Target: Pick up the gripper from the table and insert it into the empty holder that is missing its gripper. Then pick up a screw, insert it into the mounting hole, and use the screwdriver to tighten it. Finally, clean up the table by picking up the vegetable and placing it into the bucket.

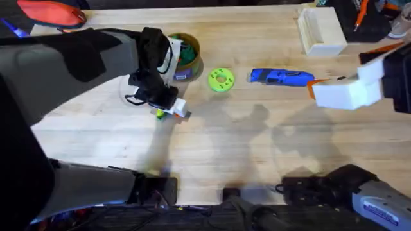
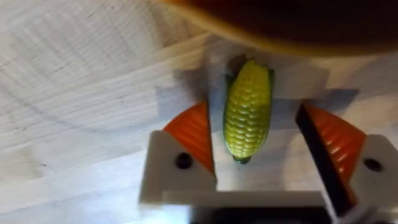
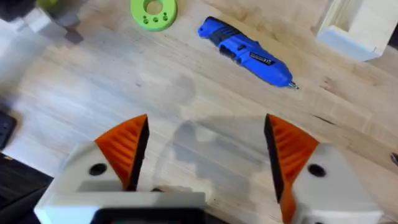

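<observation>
I have the left gripper (image 2: 258,152) low over the surface (image 1: 212,141), just in front of the bucket (image 1: 186,54), jaws apart. The vegetable (image 2: 247,111) lies flat between its pads (image 2: 193,134), touching neither. I judge it light, stiff and slippery plastic, so I would pinch it at mid-length. Right of the bucket lies the screwdriver (image 1: 282,77). Further right the right gripper (image 3: 205,155) hovers, jaws apart, holding nothing.

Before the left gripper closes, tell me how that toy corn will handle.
The corn looks like hard moulded plastic, so probably stiff and light. Its rounded body may roll on the table if nudged. The kernel bumps should give the left gripper's ribbed pads some hold.
</observation>
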`<control>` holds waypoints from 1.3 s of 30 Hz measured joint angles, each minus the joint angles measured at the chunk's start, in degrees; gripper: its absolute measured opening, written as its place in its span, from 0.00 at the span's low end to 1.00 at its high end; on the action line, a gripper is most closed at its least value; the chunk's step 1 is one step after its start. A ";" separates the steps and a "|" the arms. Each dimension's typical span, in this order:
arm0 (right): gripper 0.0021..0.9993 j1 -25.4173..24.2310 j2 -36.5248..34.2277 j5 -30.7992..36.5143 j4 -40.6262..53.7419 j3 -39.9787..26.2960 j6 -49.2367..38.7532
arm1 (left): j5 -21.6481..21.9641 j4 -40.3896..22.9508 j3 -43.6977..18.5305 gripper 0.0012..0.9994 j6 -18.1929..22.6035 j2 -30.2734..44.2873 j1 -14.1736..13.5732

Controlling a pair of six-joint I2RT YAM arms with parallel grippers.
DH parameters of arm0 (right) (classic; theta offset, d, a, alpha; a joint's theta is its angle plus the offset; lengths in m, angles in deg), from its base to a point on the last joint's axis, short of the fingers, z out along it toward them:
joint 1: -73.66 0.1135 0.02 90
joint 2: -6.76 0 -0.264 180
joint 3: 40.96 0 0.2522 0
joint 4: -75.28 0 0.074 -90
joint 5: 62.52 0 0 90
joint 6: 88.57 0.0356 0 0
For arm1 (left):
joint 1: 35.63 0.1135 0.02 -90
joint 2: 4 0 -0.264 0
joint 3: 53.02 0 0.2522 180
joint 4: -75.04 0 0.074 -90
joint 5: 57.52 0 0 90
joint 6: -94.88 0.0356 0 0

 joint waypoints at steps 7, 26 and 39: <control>0.99 0.00 0.00 0.00 -0.02 0.00 0.00 | -0.13 -0.04 -0.44 0.03 -0.05 0.16 -0.15; 0.99 0.00 0.00 0.01 0.00 0.00 0.00 | 0.50 -9.50 -10.34 0.04 -0.05 -0.31 -0.15; 0.99 0.00 0.00 0.02 -0.02 0.00 0.00 | 0.44 -13.07 -27.89 0.04 -0.90 -10.23 -0.15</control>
